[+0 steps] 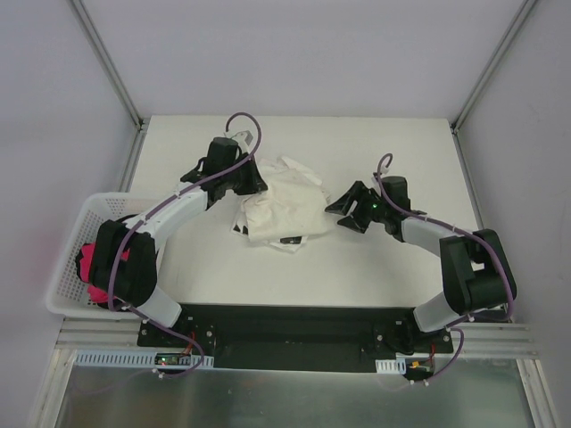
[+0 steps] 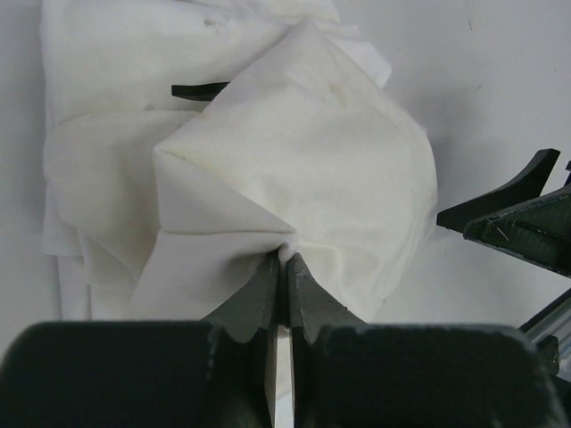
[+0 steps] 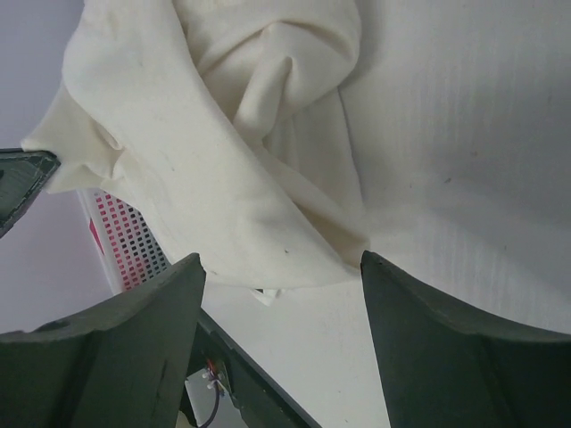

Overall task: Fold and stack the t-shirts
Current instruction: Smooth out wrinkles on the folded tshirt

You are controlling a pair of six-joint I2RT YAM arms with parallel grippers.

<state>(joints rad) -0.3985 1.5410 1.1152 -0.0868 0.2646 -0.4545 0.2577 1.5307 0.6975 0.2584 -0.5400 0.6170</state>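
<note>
A flat white tabletop (image 1: 375, 267) carries a crumpled heap of soft cream-white cloth t-shirts (image 1: 281, 209) around its middle.

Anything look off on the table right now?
The t-shirts lie in one crumpled heap on the table, nothing folded yet. Left gripper pinches a cream fold; right gripper is open beside it.

The t-shirts (image 1: 281, 209) lay heaped together near the middle of the surface (image 1: 375, 143). The left claw (image 1: 248, 183) sat at the heap's far left corner, on a fold of cloth. The right claw (image 1: 339, 214) stood just right of the heap. A basket (image 1: 71, 234) sat at the surface's left edge, with a bundle (image 1: 86, 263) in it.
</note>
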